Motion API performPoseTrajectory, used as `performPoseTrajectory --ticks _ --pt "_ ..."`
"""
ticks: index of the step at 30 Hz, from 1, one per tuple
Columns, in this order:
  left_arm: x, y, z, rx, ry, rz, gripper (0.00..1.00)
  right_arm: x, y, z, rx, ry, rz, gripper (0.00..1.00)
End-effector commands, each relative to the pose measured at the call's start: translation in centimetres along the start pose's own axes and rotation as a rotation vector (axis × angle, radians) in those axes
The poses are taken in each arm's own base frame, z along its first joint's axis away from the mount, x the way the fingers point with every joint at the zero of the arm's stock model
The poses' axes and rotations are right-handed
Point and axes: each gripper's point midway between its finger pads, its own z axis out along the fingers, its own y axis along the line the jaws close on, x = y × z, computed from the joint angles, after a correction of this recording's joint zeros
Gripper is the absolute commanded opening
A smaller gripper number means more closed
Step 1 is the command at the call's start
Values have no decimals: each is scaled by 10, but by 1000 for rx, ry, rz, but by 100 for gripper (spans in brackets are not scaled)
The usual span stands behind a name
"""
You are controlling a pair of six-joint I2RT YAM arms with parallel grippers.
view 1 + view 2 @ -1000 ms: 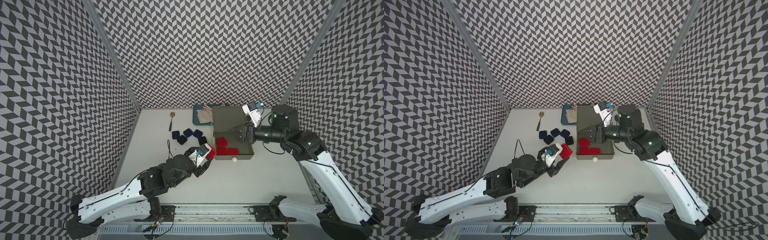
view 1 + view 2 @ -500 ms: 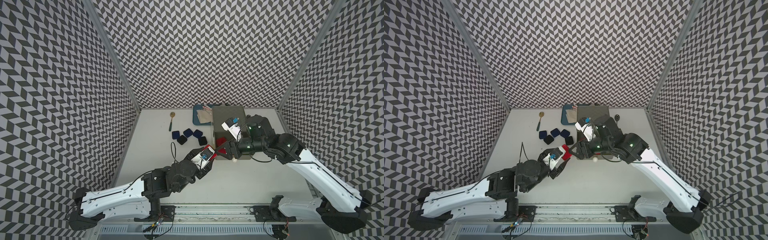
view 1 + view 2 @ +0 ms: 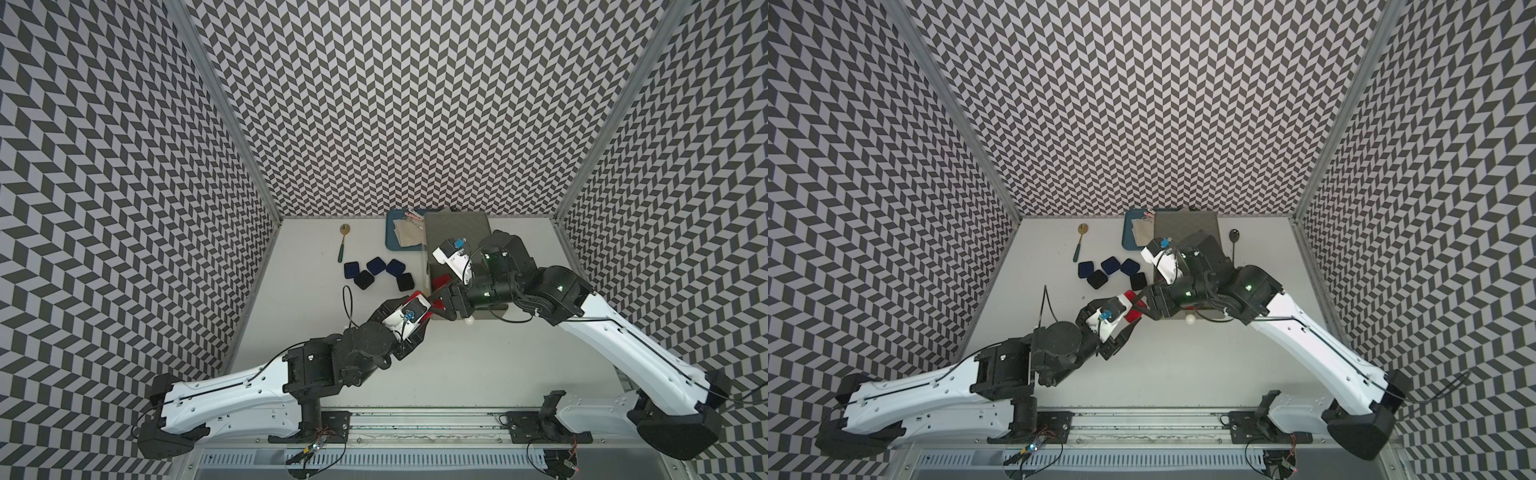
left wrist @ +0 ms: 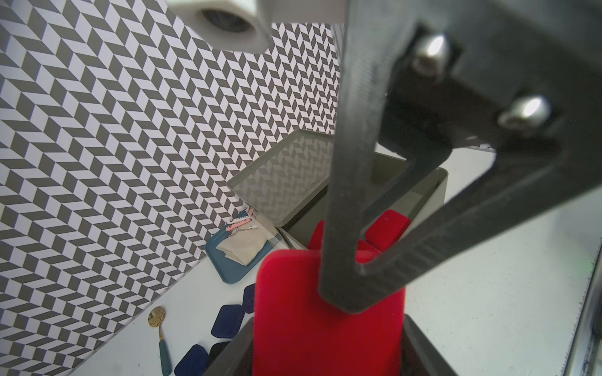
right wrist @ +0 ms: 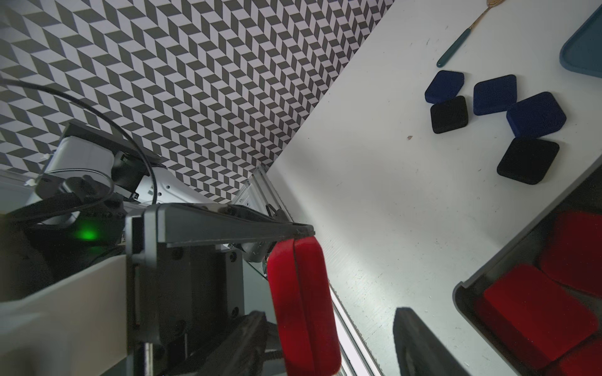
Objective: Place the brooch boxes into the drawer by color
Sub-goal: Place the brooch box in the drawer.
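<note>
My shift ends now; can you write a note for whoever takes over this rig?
Left gripper: jaws shut on a red box, raised beside the open grey drawer.
Right gripper: jaws open, straddling that box, no grip yet.
Done: red boxes lie in the drawer.
To do: hand over and stow this one; three navy boxes, two black boxes on the table.

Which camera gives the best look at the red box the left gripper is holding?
The left wrist view: the red box shows face-on at the bottom, though a finger of the right gripper crosses it. The right wrist view shows the box edge-on, seam visible. Both top views catch only a red sliver.
</note>
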Motion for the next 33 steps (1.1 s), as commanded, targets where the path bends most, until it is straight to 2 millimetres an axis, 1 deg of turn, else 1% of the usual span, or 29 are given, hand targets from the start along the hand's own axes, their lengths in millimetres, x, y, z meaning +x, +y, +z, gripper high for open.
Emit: performPoseTrajectory --ticks 1,5,10,14,19,21,23,24,25,29,31,33 --pt "-14 3 -7 10 -38 -21 59 -13 13 0 -53 -40 -53 62" --pt "-13 2 -7 16 -39 -22 59 -13 17 2 -78 -37 -57 53" --pt "-10 2 -7 10 -38 -21 61 -17 17 0 -69 -53 -54 34" --pt "-9 2 -7 9 -42 -23 62 -13 15 4 -70 -34 -48 33" --pt "-11 3 -8 6 -51 -24 63 -12 17 3 -82 -42 -53 21" --pt "-11 5 -8 -3 -50 -25 68 -15 18 1 -81 -56 -52 18" --pt "-10 8 -8 -22 -50 -31 77 -18 19 -2 -78 -74 -53 14" --pt "-11 10 -8 -32 -52 -36 86 -20 20 -3 -82 -83 -54 12" --pt "-11 11 -9 -38 -55 -42 98 -22 21 -5 -82 -91 -54 11" --pt "-14 18 -13 -58 -80 -77 100 -29 11 -10 -32 -127 -37 9" --pt "-16 23 -17 -70 -100 -102 100 -36 -2 -19 22 -172 -2 8" --pt "-16 34 -24 -109 -123 -147 100 -43 -21 -35 79 -235 36 8"
